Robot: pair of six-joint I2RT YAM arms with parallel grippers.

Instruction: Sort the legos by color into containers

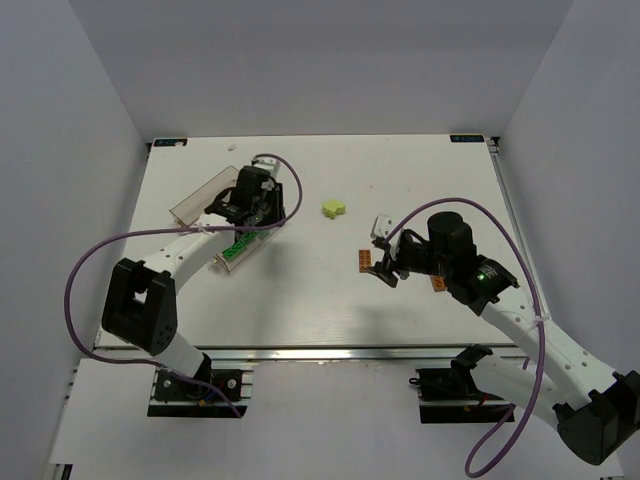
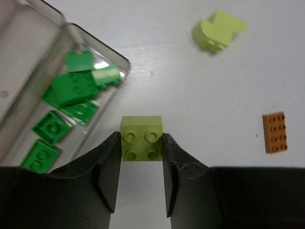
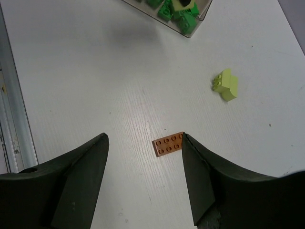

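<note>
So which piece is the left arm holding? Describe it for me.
Find the clear tray at the far left of the table. By its corner, the left gripper pinches a square four-stud brick. It is pale lime-yellow, unlike the tray's green bricks, and held, unlike the curved lime piece lying loose.

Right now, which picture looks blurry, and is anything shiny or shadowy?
Left wrist view: the clear tray and its green bricks look soft, with a white glare patch among them, while the held lime brick is sharp. Right wrist view: a soft grey shadow lies on the table near the top. Top view: evenly lit, only faint shadows.
</note>
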